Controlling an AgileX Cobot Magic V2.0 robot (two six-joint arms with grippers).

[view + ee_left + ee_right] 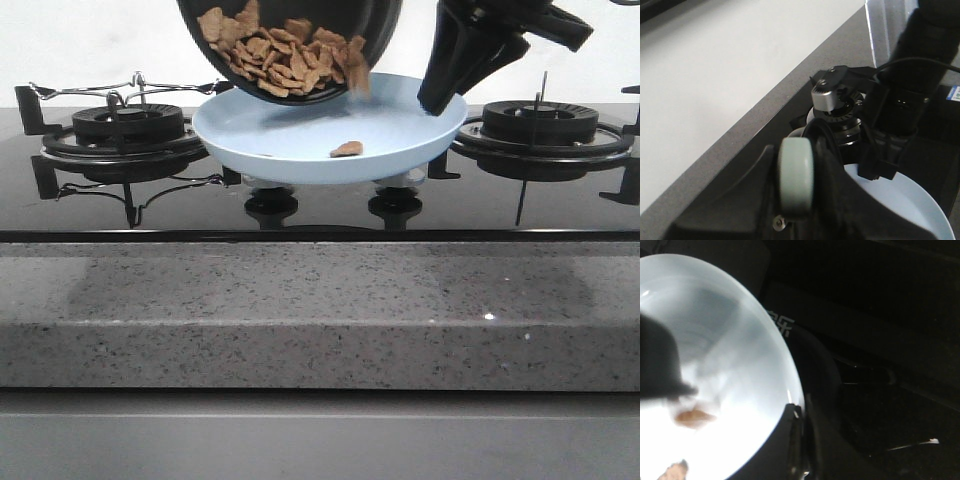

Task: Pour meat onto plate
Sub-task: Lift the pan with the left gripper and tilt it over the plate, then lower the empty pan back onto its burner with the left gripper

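A black frying pan (300, 40) hangs tilted over the pale blue plate (300, 135), which sits between the two burners. A heap of orange-brown meat (270, 55) lies at the pan's lower lip, and one piece (358, 80) is dropping off it. Another piece (347, 149) lies on the plate, and the right wrist view shows it too (692, 416). My left gripper (799, 155) is shut on the pan's pale grey-green handle (796, 182) and is out of the front view. My right gripper (440, 100) is shut on the plate's right rim (790, 390).
A black burner with pan supports stands on each side of the plate, one left (125, 125) and one right (540, 122). Two knobs (270, 205) sit below the plate on the glossy black hob. A speckled grey counter edge (320, 310) runs along the front.
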